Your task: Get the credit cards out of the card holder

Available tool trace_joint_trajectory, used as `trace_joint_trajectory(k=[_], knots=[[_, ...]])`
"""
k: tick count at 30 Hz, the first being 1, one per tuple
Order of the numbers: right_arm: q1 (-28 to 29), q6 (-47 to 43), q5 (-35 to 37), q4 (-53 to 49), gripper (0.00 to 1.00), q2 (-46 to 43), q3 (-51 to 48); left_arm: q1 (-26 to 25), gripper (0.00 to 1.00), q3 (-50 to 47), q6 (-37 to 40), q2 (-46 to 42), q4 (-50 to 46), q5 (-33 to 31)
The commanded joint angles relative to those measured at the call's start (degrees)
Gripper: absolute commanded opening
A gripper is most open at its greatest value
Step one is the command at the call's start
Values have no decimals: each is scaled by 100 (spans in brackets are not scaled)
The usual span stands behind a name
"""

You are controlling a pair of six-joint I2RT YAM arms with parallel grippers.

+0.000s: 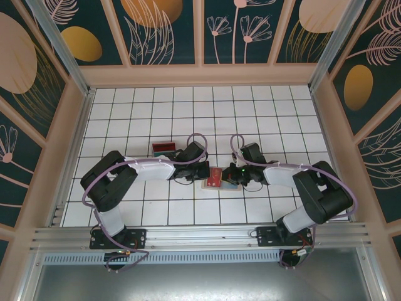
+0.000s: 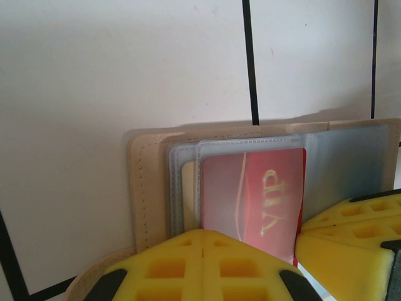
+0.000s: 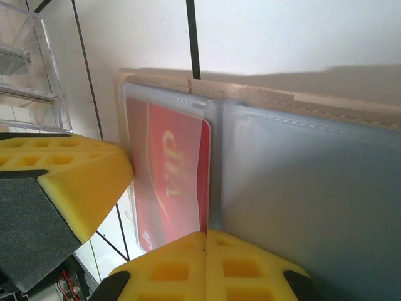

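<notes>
**Booth:** Where's the card holder right now?

**Me:** It lies open and flat on the white tiled table point(image 2: 94, 75), dead centre between my two arms. The card holder point(image 2: 149, 188) shows its tan border with clear sleeves point(image 2: 183, 169) layered on top. A red card point(image 2: 269, 194) marked VIP is tucked into the front sleeve, and a strip along one long edge looks bare of plastic.

**Booth:** And your fingers?

**Me:** My left gripper point(image 2: 203, 251) is pressed together at the holder's near edge. My right gripper point(image 3: 205, 254) is pressed together too, right at the end corner of the red card. I can't tell whether either has a thin edge caught between the pads. The two grippers sit just beside each other.

**Booth:** How will that card behave?

**Me:** Light, thin, stiff and slick, I reckon. It should slide if drawn straight along the sleeve and jam if twisted. The holder is the opposite: soft, floppy and nearly weightless. It will likely drag along with the card unless one side pins it.

**Booth:** So where do you take hold?

**Me:** On the bare red strip, pads flat on both faces, not on the glossy plastic. The other gripper belongs on the tan border, out of the card's path. The clear plastic tray point(image 3: 31, 75) sits near, off to one side.
</notes>
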Motion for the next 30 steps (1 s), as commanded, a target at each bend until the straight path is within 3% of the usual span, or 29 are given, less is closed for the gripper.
trace_joint_trajectory(k=[1,26,28,30], knots=[[-34,-124,-99,23,0,-123,-101,-35,0,-161,-75,245,-530,-109],[-192,-146,144,-229,0,-391,-260,-38,0,-199,-115,233,-621,-215],[-181,-60,0,10,11,-378,-331,-38,0,-202,-114,217,-607,-198],[-154,41,-112,236,16,-323,-354,-38,0,-197,-111,222,-585,-180]])
